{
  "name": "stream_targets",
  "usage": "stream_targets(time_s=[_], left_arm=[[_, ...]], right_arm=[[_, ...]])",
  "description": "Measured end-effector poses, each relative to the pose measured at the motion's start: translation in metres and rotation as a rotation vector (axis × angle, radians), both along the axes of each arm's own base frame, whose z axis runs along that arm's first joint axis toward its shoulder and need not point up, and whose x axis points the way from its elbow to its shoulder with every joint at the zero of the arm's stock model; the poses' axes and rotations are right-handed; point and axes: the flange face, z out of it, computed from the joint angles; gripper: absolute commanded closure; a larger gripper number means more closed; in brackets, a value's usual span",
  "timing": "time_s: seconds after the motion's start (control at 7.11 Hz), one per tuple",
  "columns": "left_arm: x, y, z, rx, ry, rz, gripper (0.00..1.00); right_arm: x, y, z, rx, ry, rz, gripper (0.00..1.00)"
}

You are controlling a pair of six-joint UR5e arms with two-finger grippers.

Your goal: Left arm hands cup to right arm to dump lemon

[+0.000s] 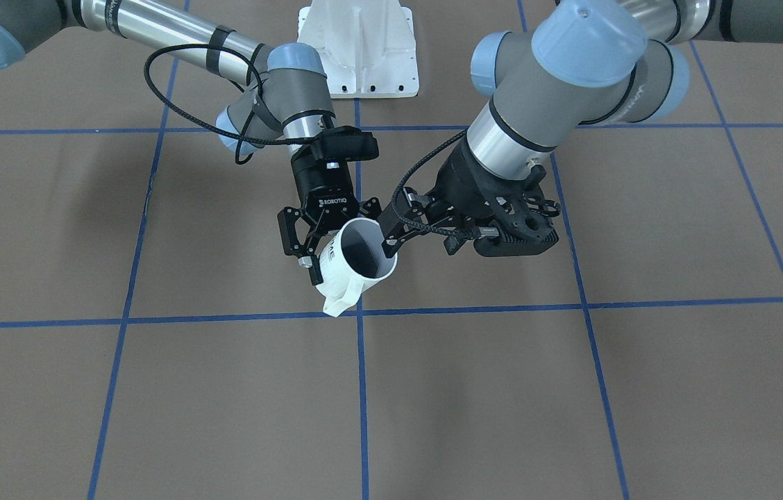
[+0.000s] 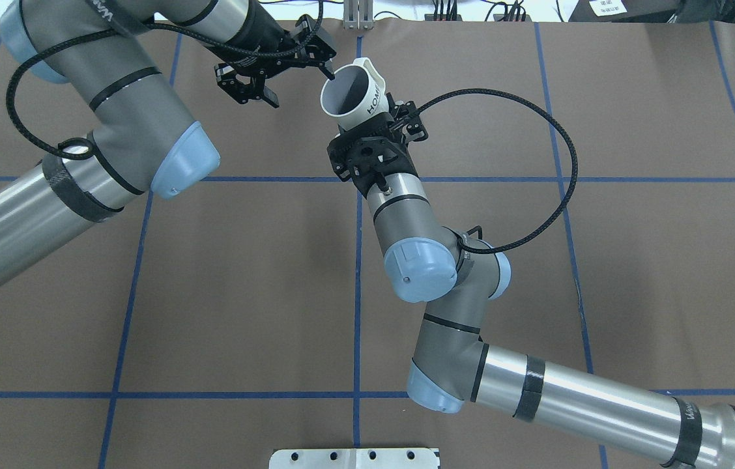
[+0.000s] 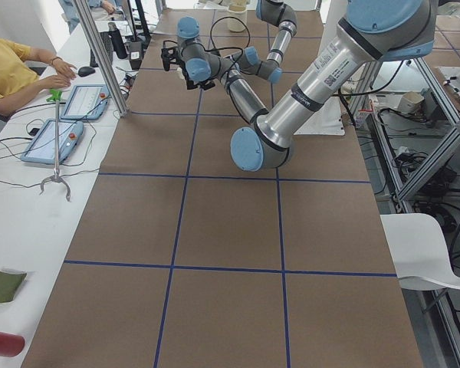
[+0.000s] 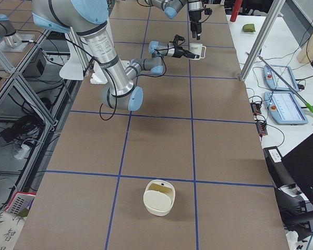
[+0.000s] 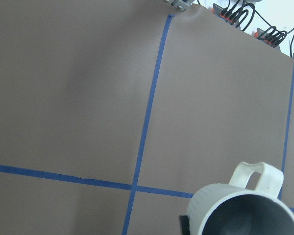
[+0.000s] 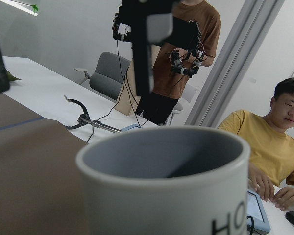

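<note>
The cup (image 1: 344,276) is a white mug lettered "HOME", held tilted in the air above the table, handle toward the operators' side. It also shows in the overhead view (image 2: 367,98), the left wrist view (image 5: 237,210) and close up in the right wrist view (image 6: 161,196). My right gripper (image 1: 336,242) (image 2: 374,122), lettered ROBOTIQ, is shut on the cup's body. My left gripper (image 1: 386,233) (image 2: 328,62) is at the cup's rim with its fingers wide apart, not pinching the wall. No lemon shows; the cup's inside is mostly shadowed.
A cream lidded container (image 4: 159,197) stands on the brown table near the end on my right. The white robot base plate (image 1: 358,48) is behind the arms. Operators sit beside the table (image 3: 11,69). Blue tape lines cross the tabletop.
</note>
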Motion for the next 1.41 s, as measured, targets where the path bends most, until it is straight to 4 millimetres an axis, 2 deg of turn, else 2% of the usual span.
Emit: stream_targets(time_s=[0.28, 0.56, 0.98, 1.27, 1.41], left_arm=[[0.008, 0.005, -0.001, 0.015, 0.012, 0.012, 0.37], [0.015, 0.01, 0.001, 0.027, 0.017, 0.026, 0.56], [0.019, 0.013, 0.002, 0.031, 0.017, 0.035, 0.73], [0.02, 0.013, 0.002, 0.031, 0.017, 0.036, 0.76], [0.02, 0.013, 0.002, 0.031, 0.017, 0.036, 0.81]], right_arm=[[-0.003, 0.005, -0.006, 0.004, -0.009, 0.001, 1.0], [-0.003, 0.006, -0.006, 0.005, -0.011, 0.001, 1.0], [-0.003, 0.006, -0.007, 0.006, -0.015, 0.0, 1.0], [-0.002, 0.007, -0.008, 0.007, -0.021, -0.001, 1.0], [-0.002, 0.007, -0.008, 0.008, -0.023, -0.001, 0.99]])
